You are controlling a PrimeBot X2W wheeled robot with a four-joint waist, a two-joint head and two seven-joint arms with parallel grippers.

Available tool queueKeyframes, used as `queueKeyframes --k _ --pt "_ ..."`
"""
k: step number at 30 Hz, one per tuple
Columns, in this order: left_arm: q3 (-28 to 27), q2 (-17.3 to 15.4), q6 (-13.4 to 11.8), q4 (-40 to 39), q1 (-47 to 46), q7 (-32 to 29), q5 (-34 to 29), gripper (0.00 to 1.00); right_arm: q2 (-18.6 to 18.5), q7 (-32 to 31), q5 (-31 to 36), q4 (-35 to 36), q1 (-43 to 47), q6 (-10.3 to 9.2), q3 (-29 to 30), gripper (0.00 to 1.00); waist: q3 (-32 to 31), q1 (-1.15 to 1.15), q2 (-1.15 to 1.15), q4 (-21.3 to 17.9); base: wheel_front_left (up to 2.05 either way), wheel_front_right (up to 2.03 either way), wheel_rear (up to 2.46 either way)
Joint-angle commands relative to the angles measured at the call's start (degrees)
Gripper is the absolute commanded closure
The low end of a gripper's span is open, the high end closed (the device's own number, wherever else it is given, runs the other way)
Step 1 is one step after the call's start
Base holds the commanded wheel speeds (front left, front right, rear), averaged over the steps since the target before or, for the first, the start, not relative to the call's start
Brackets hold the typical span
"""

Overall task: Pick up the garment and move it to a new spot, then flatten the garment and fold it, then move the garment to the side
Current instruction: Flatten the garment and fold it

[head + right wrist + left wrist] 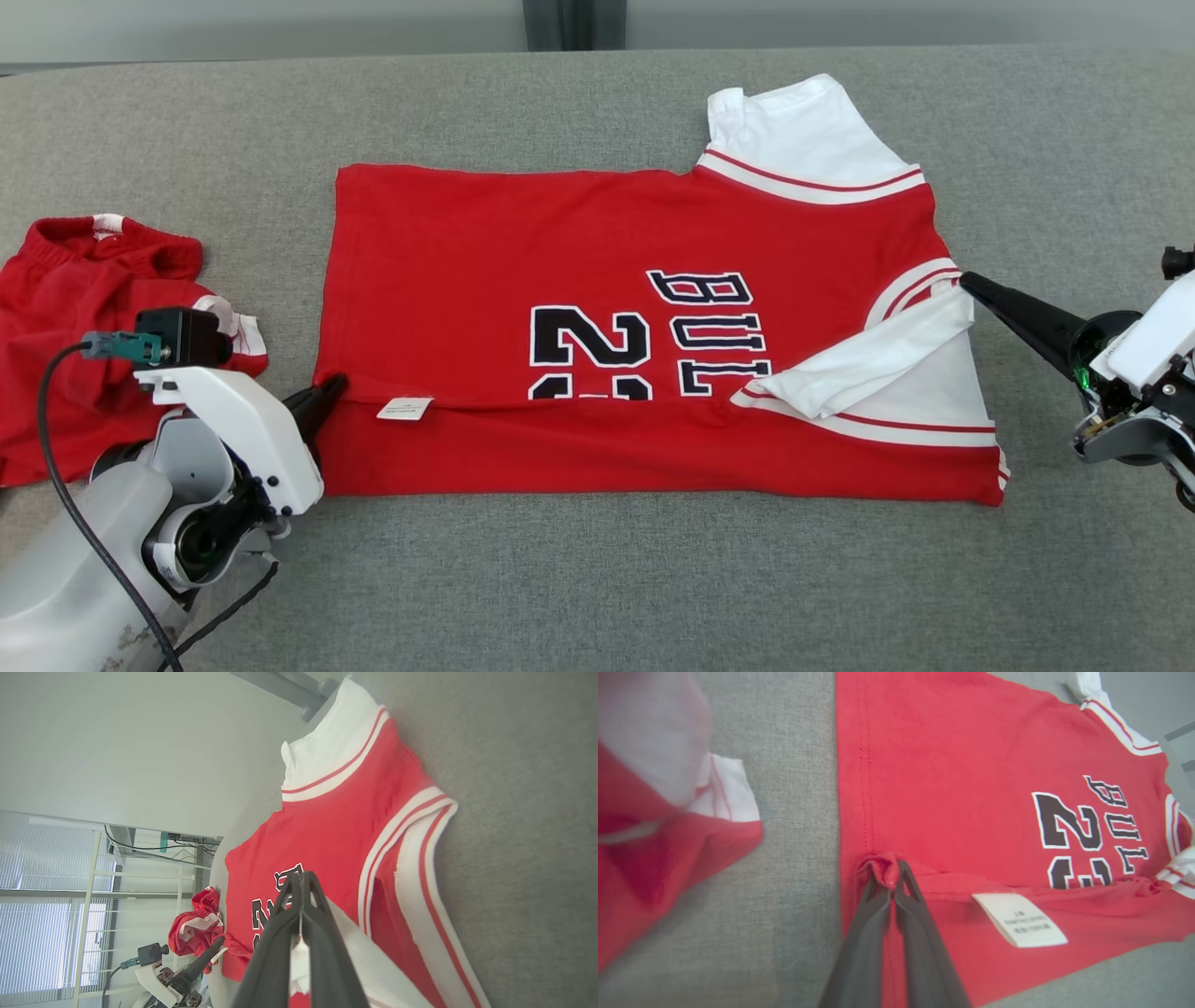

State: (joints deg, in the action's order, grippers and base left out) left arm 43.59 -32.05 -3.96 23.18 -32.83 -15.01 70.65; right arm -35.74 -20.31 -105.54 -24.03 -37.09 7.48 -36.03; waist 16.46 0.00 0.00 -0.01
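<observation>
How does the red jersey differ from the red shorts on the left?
Pose: the jersey lies spread flat, near edge folded over; the shorts sit crumpled.
Size: the jersey covers far more of the grey surface than the shorts.
Markings: the jersey bears dark lettering; the shorts show none.
Grip: the left tool pinches the jersey's hem, the right tool its white sleeve; neither holds the shorts.
Shared: red fabric, white trim.

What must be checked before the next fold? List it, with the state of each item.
1. Left gripper shut on the jersey hem corner: ok.
2. Right gripper shut on the white sleeve: ok.
3. Fold line straight between the two grips: not ok, bent.
4. White sleeve lying flat: not ok, bunched.
5. Shorts apart from the jersey: ok.
6. Layers under the fold smooth: cannot tell.
</observation>
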Motion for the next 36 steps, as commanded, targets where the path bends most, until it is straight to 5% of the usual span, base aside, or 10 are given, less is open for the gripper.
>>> queueKeyframes --k 1,7,9,11,12,13,14,15,27,36 --pt "-0.1 -0.1 0.4 0.6 -0.9 0.4 -0.3 1.0 0.2 0.7 0.6 -0.4 -0.6 0.04 0.5 1.0 0.1 0.0 0.0 0.1 0.0 0.0 0.0" --pt "0.2 0.7 1.2 1.9 -1.9 0.7 -0.7 0.99 1.1 1.6 2.1 -1.7 -0.6 0.04 1.9 1.0 0.7 0.0 0.0 0.3 0.0 0.0 0.0" --pt "0.3 0.9 1.3 2.4 -2.1 0.8 -0.7 0.84 1.5 1.7 2.6 -1.9 -0.6 0.04 2.2 1.0 0.8 0.0 0.0 0.3 0.0 0.0 0.0" --pt "0.4 1.1 1.5 2.8 -2.1 0.9 -0.9 0.52 1.9 1.3 3.0 -2.1 -0.5 0.04 2.5 1.0 1.0 0.0 0.0 0.3 0.0 0.0 0.0" --pt "0.5 1.1 1.3 3.0 -2.2 1.0 -1.2 0.07 2.0 1.1 3.1 -2.4 -0.4 0.04 2.6 1.0 1.0 0.0 0.0 0.4 0.0 0.0 0.0" --pt "0.5 1.2 1.2 3.2 -2.4 1.1 -1.3 0.0 2.1 1.3 3.3 -2.9 -0.4 0.04 2.7 0.84 1.1 0.0 0.0 0.4 0.0 0.0 0.0" --pt "0.5 1.4 1.2 3.5 -2.5 1.2 -1.3 0.0 2.3 1.4 3.5 -3.3 -0.6 0.04 2.9 0.17 1.1 0.0 0.0 0.4 0.0 0.0 0.0" --pt "0.6 1.4 1.1 3.7 -2.6 1.3 -1.3 0.0 2.5 1.3 3.4 -3.9 -0.6 0.04 3.0 0.0 1.1 0.0 0.0 0.4 0.0 0.0 0.0" --pt "-0.9 2.1 0.9 6.3 -2.1 4.4 -0.9 0.0 3.6 7.7 8.9 -3.4 0.4 0.04 5.6 0.0 -1.1 0.0 0.0 0.1 0.0 0.0 0.0" --pt "-2.5 2.4 -0.9 7.7 -0.4 13.8 -3.9 0.0 2.2 23.5 21.3 2.0 4.6 0.04 5.5 0.0 -6.0 0.0 0.0 -1.0 0.0 0.0 0.0"
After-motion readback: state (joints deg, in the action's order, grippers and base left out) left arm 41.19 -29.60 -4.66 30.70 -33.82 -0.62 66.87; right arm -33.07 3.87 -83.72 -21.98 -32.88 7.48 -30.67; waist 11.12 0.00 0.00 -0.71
